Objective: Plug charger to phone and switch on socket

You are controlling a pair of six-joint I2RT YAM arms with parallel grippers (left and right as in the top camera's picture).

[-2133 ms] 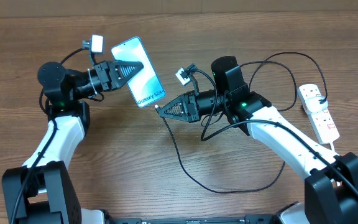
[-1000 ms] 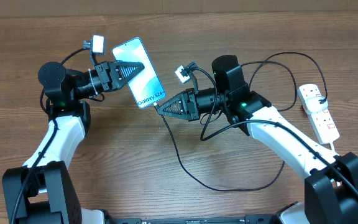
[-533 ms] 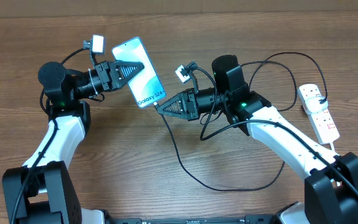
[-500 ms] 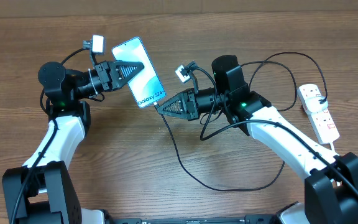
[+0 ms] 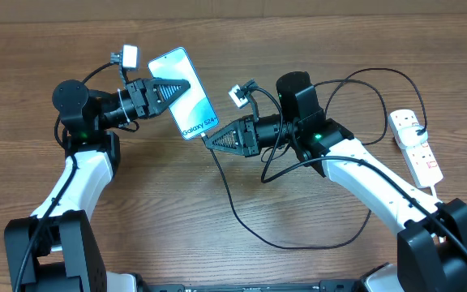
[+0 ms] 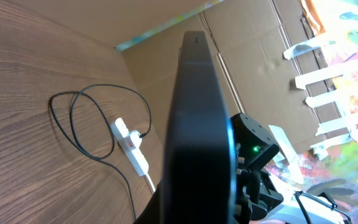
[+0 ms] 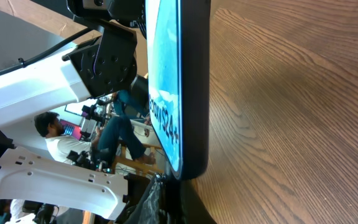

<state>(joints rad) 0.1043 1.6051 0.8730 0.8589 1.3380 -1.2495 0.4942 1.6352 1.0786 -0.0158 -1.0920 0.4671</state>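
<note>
My left gripper [image 5: 171,86] is shut on the phone [image 5: 186,99], holding it tilted above the table with its light blue "Galaxy S24+" screen up. My right gripper [image 5: 209,139] is shut on the charger's plug tip, right at the phone's lower end; contact cannot be told. The charger's thin black cable [image 5: 230,195] hangs from the gripper and loops over the table. In the right wrist view the phone [image 7: 194,87] stands edge-on just above my fingertips [image 7: 160,196]. In the left wrist view the phone's dark edge [image 6: 201,124] hides my fingers. The socket [image 5: 416,146] lies at the far right.
The socket also shows in the left wrist view [image 6: 132,146], with cable loops [image 6: 79,118] beside it. A white cord runs from the strip toward the table's right front. More black cable [image 5: 379,75] arcs behind the right arm. Bare wood lies in front of both arms.
The left gripper has barely moved the phone, so its lower end still sits close to the right gripper's tip. The right arm has barely moved.
</note>
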